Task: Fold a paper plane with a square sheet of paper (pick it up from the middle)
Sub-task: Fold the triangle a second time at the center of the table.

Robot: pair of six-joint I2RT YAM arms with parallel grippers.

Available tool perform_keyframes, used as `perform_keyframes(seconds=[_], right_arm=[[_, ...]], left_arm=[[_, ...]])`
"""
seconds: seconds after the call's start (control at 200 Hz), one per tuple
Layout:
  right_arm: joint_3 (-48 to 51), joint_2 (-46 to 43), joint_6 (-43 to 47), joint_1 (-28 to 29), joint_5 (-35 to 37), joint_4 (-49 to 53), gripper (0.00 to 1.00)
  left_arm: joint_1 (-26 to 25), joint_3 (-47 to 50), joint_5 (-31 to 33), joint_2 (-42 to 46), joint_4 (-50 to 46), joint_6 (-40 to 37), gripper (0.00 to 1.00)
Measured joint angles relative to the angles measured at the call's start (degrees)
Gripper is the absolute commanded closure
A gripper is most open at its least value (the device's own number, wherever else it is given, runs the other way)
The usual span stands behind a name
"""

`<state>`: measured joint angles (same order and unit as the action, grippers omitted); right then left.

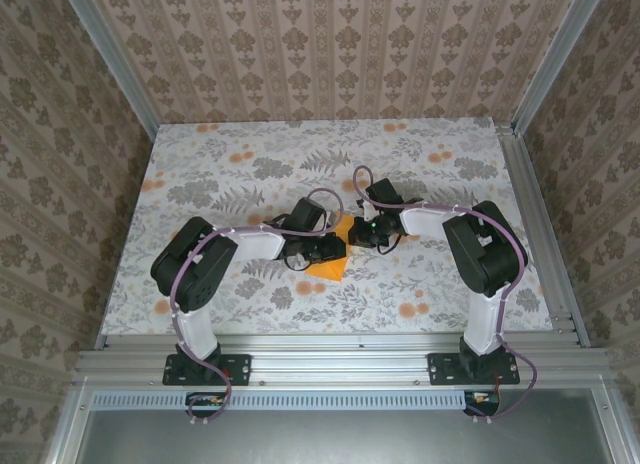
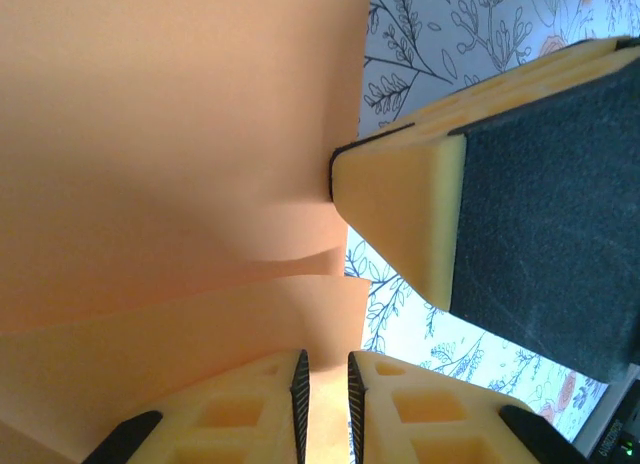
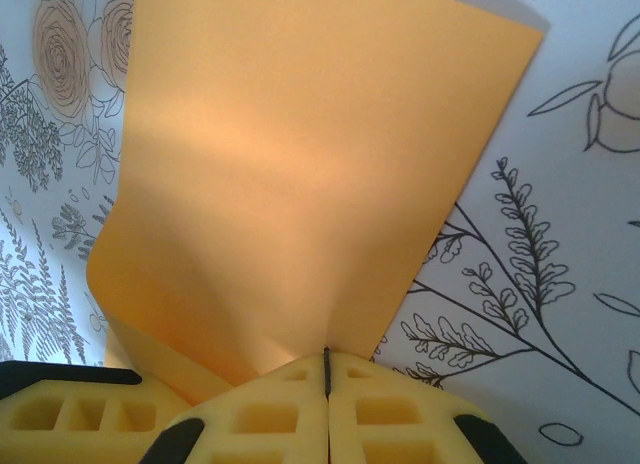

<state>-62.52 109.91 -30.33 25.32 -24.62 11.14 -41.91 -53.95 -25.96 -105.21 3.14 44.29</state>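
Observation:
The square sheet of paper [image 1: 328,267] is bright orange and lies partly folded on the floral cloth between both grippers. In the right wrist view the paper [image 3: 300,164] rises in a soft ridge into my right gripper [image 3: 327,359], whose jaws are shut on a pinch of its near edge. In the left wrist view the paper [image 2: 180,134] covers the left half, and a strip of it runs between the jaws of my left gripper [image 2: 325,389], which stand narrowly apart. The right gripper's fingers [image 2: 400,214] press the sheet's edge close by. From above, left gripper [image 1: 340,250] and right gripper [image 1: 362,236] nearly touch.
The grey floral cloth [image 1: 250,174] covers the table. Metal frame rails [image 1: 530,214] line its sides and near edge, and patterned walls stand behind and beside it. Both arms bend inward toward the table's middle.

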Motion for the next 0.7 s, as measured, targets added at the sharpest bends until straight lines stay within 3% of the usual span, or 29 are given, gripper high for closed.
perform_keyframes(seconds=[0.7], right_arm=[[0.13, 0.00, 0.00, -0.02, -0.24, -0.22, 0.91]], left_arm=[[0.00, -0.02, 1.53, -1.25, 0.00, -1.11, 0.88]])
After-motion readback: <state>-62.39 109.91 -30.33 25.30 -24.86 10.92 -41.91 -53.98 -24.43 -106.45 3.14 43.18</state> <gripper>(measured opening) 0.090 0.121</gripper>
